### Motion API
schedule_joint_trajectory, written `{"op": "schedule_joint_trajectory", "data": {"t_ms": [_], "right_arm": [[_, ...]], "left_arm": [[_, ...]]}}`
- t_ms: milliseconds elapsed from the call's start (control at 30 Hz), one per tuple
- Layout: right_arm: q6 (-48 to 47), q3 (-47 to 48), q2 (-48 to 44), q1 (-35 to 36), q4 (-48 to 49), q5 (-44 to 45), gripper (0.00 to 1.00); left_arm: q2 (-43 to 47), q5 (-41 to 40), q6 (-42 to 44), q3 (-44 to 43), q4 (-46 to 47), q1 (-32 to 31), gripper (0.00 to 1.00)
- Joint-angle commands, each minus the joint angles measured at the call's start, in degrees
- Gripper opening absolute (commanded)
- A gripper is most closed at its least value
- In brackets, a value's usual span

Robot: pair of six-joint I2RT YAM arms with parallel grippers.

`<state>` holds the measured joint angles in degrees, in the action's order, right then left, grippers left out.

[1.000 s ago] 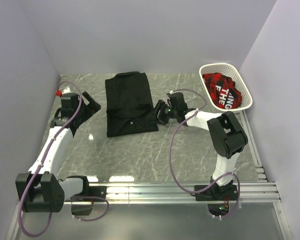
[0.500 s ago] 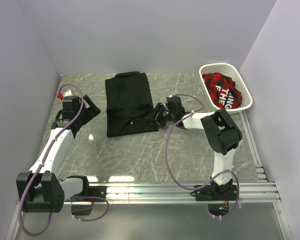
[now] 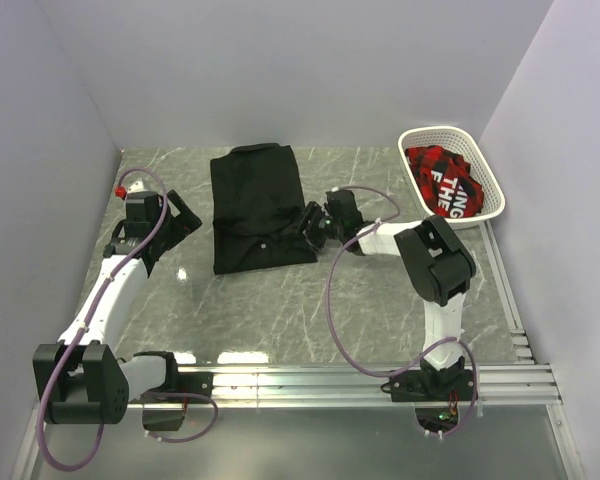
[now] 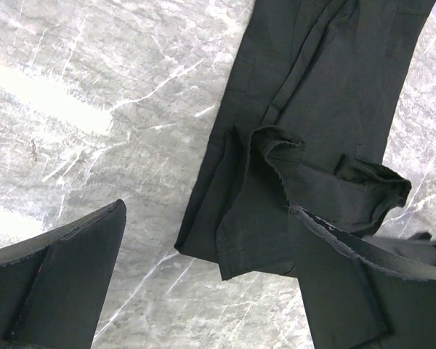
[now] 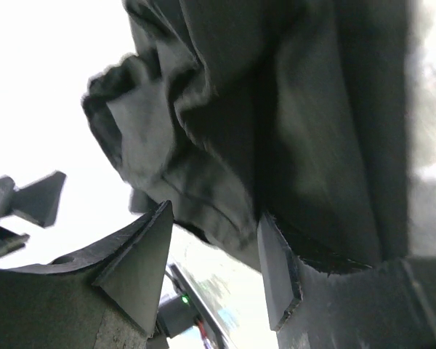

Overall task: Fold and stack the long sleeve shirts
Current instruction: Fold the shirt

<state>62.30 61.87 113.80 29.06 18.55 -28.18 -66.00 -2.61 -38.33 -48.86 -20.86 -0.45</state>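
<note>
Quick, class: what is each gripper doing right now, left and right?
Left gripper: open, holding nothing, beside the black shirt.
Right gripper: open, jaws at the shirt's right edge, not shut on it.

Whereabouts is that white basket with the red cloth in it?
Overhead view: the white basket sits at the far right corner of the table, by the right wall, well right of the folded black shirt.

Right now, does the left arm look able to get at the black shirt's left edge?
Probably yes. The left gripper is open just beside the black shirt, with only bare table between them. The right gripper is at the opposite edge.
</note>
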Motion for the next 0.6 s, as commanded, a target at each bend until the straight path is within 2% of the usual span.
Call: {"op": "schedule_joint_trajectory", "data": {"t_ms": [0, 300, 567], "right_arm": [[1.9, 5.7, 1.9, 0.5, 4.0, -0.6, 0.57], [5.1, 20.6, 11.8, 0.4, 5.5, -2.2, 0.57], [6.1, 31.7, 15.7, -1.5, 5.2, -1.0, 0.58]], "left_arm": [[0.0, 0.7, 0.5, -0.6, 1.7, 0.1, 0.99], [0.0, 1.6, 0.4, -0.2, 1.8, 0.1, 0.99], [-1.2, 4.2, 0.4, 0.0, 1.9, 0.2, 0.99]]}}
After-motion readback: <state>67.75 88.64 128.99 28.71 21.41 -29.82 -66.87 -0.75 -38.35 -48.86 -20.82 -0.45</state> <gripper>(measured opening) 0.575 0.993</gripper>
